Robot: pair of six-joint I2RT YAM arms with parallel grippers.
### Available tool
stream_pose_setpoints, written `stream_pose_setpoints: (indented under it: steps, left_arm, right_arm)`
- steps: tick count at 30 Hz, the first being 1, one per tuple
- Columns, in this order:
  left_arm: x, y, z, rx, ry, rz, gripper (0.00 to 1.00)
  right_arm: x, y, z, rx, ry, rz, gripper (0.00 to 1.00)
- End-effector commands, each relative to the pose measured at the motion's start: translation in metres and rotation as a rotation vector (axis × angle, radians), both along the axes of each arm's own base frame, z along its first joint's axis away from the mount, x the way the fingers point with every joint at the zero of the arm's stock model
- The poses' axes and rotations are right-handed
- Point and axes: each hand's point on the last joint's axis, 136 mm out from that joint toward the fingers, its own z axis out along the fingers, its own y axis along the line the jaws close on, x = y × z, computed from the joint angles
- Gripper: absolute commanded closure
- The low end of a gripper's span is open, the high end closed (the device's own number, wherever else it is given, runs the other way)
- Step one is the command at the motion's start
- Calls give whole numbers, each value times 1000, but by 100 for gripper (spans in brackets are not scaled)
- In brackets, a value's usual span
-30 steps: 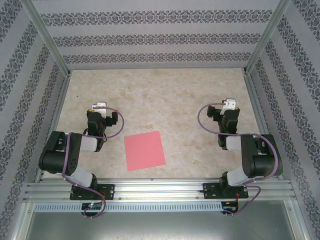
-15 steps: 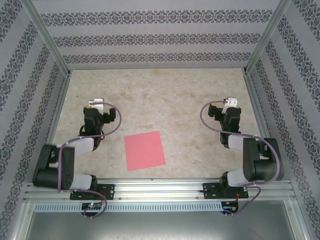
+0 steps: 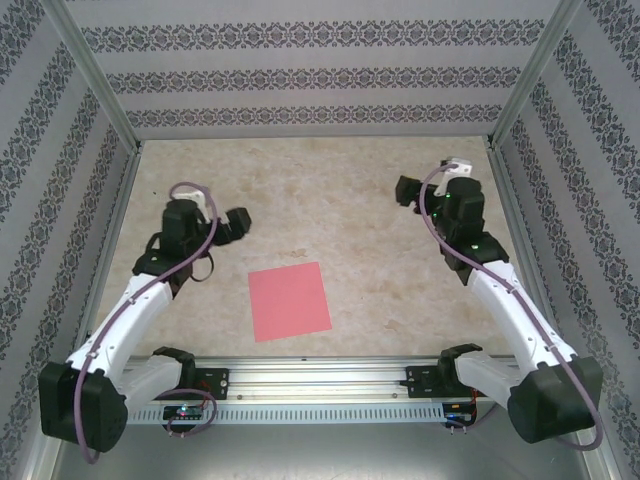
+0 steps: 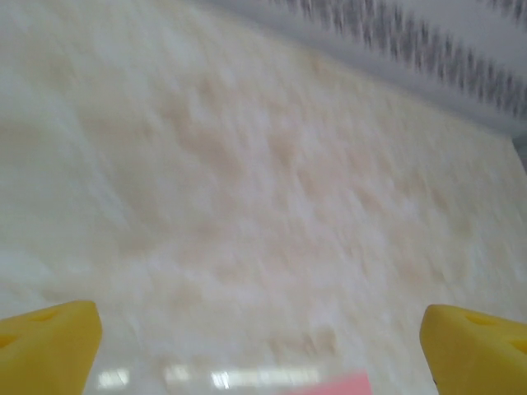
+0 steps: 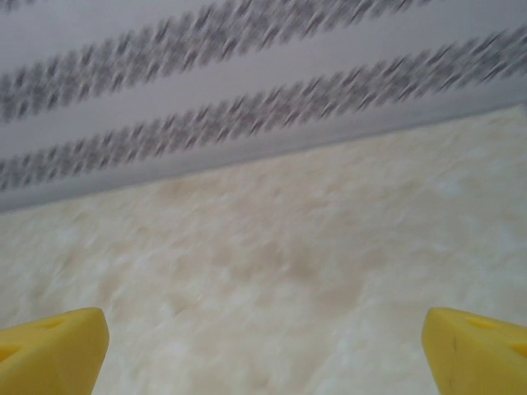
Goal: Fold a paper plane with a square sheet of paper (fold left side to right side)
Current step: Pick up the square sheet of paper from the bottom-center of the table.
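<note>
The square sheet of paper (image 3: pixel 290 301) is salmon-red and lies flat and uncreased on the table, near the front middle. The paper plane is out of view. My left gripper (image 3: pixel 236 222) hovers behind and to the left of the sheet, open and apart from it. In the left wrist view its yellow fingertips (image 4: pixel 49 346) stand wide apart around bare table, with a pink sliver of the sheet (image 4: pixel 339 385) at the bottom edge. My right gripper (image 3: pixel 406 190) is open far to the back right; the right gripper (image 5: pixel 263 354) has bare table between its fingertips (image 5: pixel 53 350).
The beige marbled table (image 3: pixel 330 190) is boxed in by patterned walls (image 3: pixel 300 75) at the back and both sides. Metal posts (image 3: pixel 100 95) stand at the far corners. An aluminium rail (image 3: pixel 320 378) carries both arm bases at the front.
Both arms have unfolded and stretched out from their bases. The left gripper swung right toward the middle; the right gripper moved further back and left. The sheet has not moved.
</note>
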Motion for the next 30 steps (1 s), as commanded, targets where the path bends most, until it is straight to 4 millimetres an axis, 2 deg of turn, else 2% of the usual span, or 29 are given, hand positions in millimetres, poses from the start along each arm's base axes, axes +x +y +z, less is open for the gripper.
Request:
stream_pose_setpoints:
  steps: [1,3,5,10,14,22,25,30]
  left_arm:
    - [-55,-49,-53,-56,323,-135,0]
    - [-68,-70,-61,-23,365,-190,2]
    - [-76,-82,-67,-12,388,-209,4]
    - [-94,-87,-86,24,443,-197,14]
    - [-115,-90,-100,42,504,-224,19]
    - [-152,-81,-125,45,585,-222,32]
    - [-160,-81,-130,28,602,-225,36]
    - [-164,-78,-138,39,614,-228,38]
  right_arm:
    - [-33,43,-49,2,238,92,2]
    - [-44,71,-65,-28,295,148,2]
    - [-56,96,-81,-59,344,198,2]
    - [-74,140,-120,-100,421,255,3]
    - [-80,164,-143,-116,471,288,9]
    - [-85,206,-181,-126,576,344,13]
    - [-87,220,-194,-134,616,350,15]
    - [-88,235,-215,-143,680,335,15]
